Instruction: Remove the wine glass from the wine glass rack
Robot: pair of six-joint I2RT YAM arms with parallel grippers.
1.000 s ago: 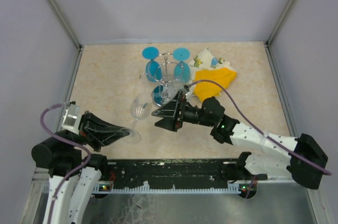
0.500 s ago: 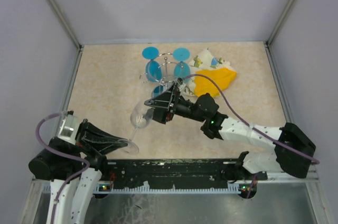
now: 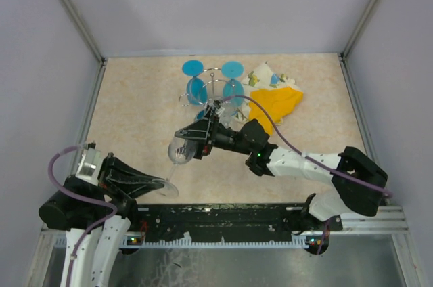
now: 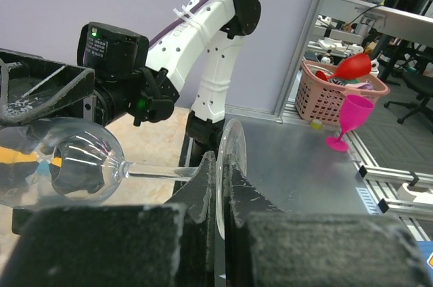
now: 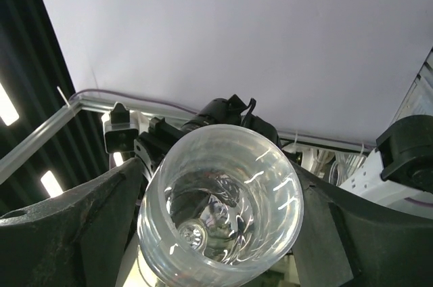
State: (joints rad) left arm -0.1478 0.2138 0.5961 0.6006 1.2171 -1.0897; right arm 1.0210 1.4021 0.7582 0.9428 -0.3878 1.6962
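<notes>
Left gripper (image 4: pixel 218 172) is pinched tight on the foot of the clear wine glass (image 4: pixel 74 172). The glass lies nearly level, off the wine glass rack (image 3: pixel 212 101), at the rack's near-left. Right gripper (image 3: pixel 189 139), on the rack's near side, has its jaws spread wide to either side of the bowl. Whether its fingers (image 5: pixel 74 233) press the glass cannot be told.

Only the top view shows the rack standing on the tan table. A yellow cloth (image 3: pixel 276 103) lies just right of the rack, and a crumpled white bundle (image 3: pixel 265 72) sits behind the cloth (small coloured bits on it, too small to name). Blue glasses (image 3: pixel 197 89) hang upside down from the rack's wire arms, feet up.

The left wrist view alone shows the foot disc edge-on between the dark pads (image 4: pixel 196 195). Past the right arm (image 4: pixel 210 50), well away from the rack, it shows a metal bench (image 4: pixel 298 158). A pink basket (image 4: pixel 342 94) with a red object inside stands there, and a pink goblet (image 4: pixel 352 121) stands beside it.

The right wrist view alone looks straight into the bowl's open mouth, the top of the stem glinting at its bottom.
</notes>
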